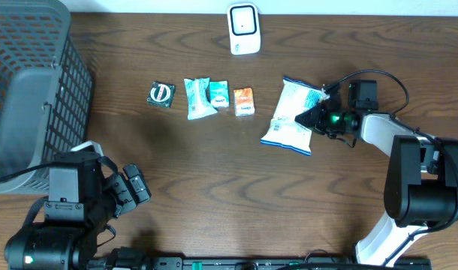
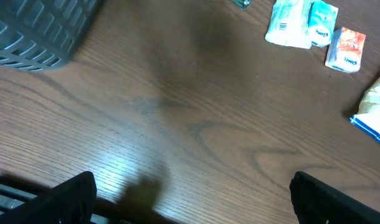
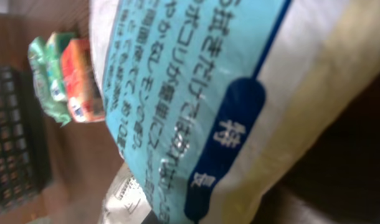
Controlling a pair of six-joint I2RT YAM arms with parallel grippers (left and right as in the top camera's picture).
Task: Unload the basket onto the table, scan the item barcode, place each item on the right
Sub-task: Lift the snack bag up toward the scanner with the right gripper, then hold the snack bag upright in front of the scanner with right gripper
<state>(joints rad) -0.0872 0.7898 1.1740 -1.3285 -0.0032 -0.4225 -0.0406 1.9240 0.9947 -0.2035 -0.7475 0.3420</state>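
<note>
A white and blue bag of cleaning wipes lies on the wooden table right of centre. My right gripper [image 1: 314, 118] is at the bag's right edge and is shut on it. In the right wrist view the bag [image 3: 227, 93] fills the frame with its printed text and hides the jaws. The white scanner [image 1: 244, 28] stands at the table's far edge. My left gripper [image 1: 133, 191] hovers at the near left, open and holding nothing. Both of its dark fingers [image 2: 71, 198] show wide apart over bare wood in the left wrist view.
A row of small packets lies left of the bag: a dark one [image 1: 161, 94], two teal ones [image 1: 200, 98], an orange one [image 1: 244, 101]. A grey mesh basket [image 1: 30, 82] fills the far left corner.
</note>
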